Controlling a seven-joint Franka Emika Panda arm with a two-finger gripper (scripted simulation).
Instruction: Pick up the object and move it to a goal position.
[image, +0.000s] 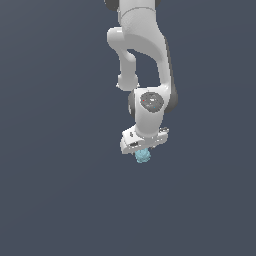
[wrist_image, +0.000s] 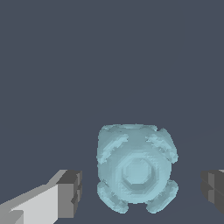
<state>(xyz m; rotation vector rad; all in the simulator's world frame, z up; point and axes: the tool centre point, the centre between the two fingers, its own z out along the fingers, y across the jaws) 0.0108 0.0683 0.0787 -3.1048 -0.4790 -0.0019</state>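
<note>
Flat, dim, even sim lighting on uniform slate bkgd in both views, no cast shadows or glare; arm (image: 142, 60) shaded softly along one flank; low-res renders w/ jagged, pixelated edges on object (wrist_image: 135, 168) between the fingers (wrist_image: 65, 194).

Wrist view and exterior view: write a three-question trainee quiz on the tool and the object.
1. True or false: in the wrist view, the tool's fingers press against the teal object.
2. Multiple choice: in the exterior view, the teal object sits (a) far off toward the exterior view's left, (b) directly beneath the tool, (c) on top of the arm.
3. Fill in: the face of the object toward the wrist camera carries a ____-shaped mark.

Key: 1 false, a gap shows on each side; 2 b; 3 ring.
</note>
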